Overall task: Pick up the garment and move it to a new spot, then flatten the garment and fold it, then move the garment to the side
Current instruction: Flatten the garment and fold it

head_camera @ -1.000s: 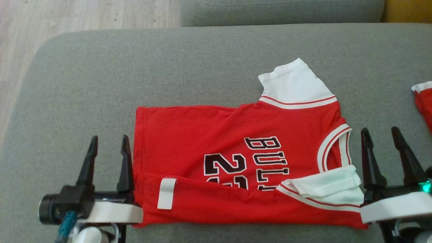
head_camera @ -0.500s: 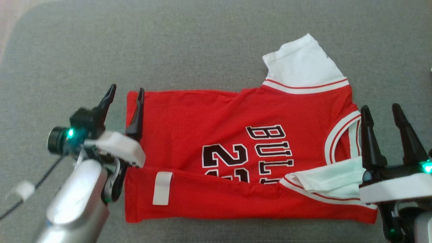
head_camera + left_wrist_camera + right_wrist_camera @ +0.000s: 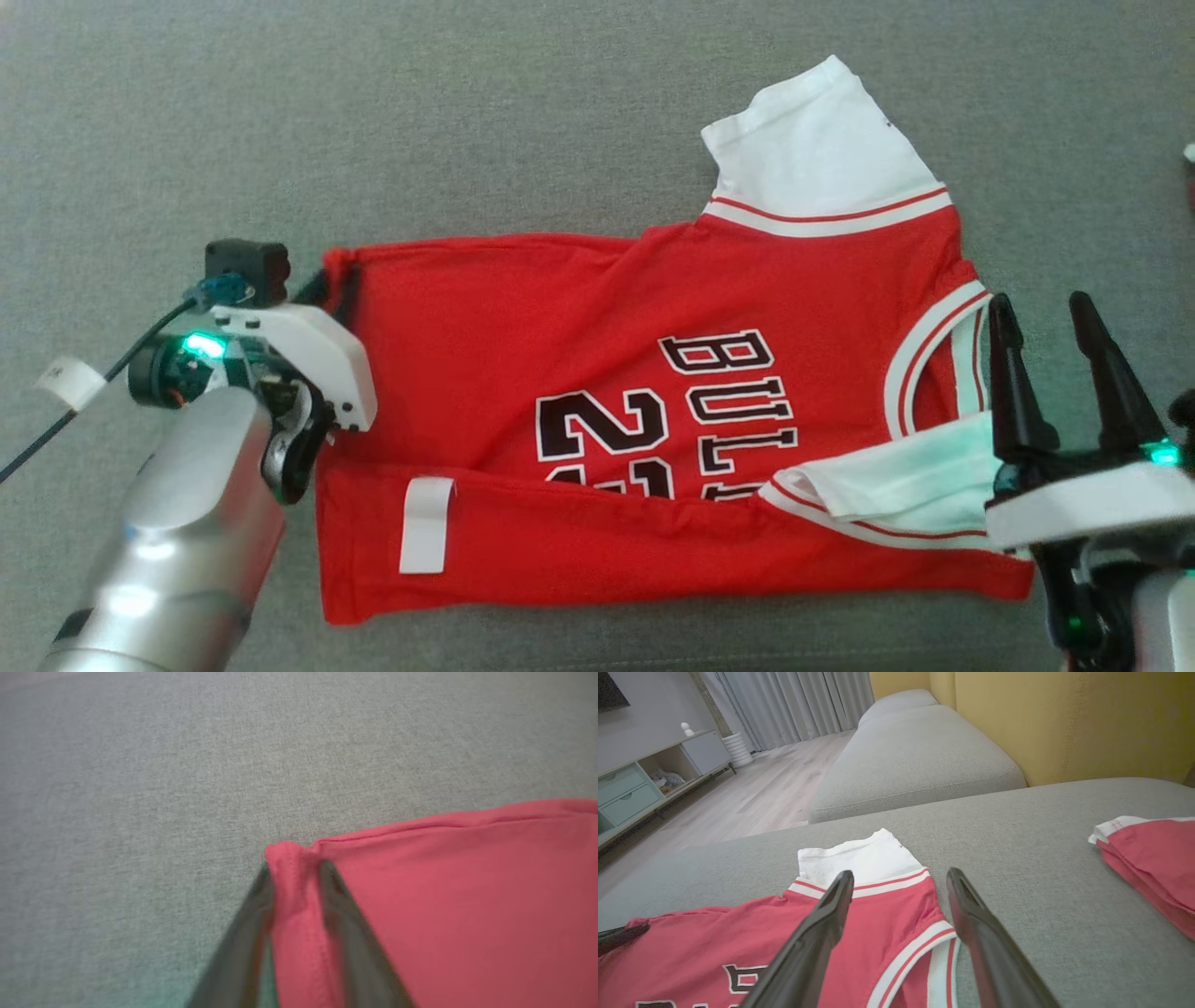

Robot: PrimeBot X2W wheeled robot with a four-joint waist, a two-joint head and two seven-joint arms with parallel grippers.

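**Left gripper pinches jersey corner, right gripper hovers spread at the collar**

A red garment (image 3: 653, 373), a jersey with black-and-white lettering, lies across the middle of the head view on a grey sofa cushion (image 3: 467, 121). Its bottom strip is folded up over the print. That strip carries a white label (image 3: 426, 525) towards the lower left. One white sleeve (image 3: 822, 140) sticks out flat at the upper right. The other sleeve (image 3: 896, 485) is tucked in on top of the fold at the lower right.

The left gripper (image 3: 329, 273) sits at the garment's upper left corner in the head view. In the left wrist view its two dark fingers (image 3: 252, 933) are closed on a bunched ridge of red hem, with the cloth pressed between them and the corner puckered just above the tips. Motion blur softens this view.

The right gripper (image 3: 1041, 308) is at the right edge of the head view, just beside the striped neckline. Its fingers are spread apart with nothing between them. In the right wrist view they frame the collar and the cushion.

Farther right on the cushion, well apart from the jersey, lies a second red folded piece (image 3: 1153, 858) with white trim. Behind it rises a yellow backrest (image 3: 1064, 723), and a wooden floor (image 3: 752, 793) runs to the upper left of that view.
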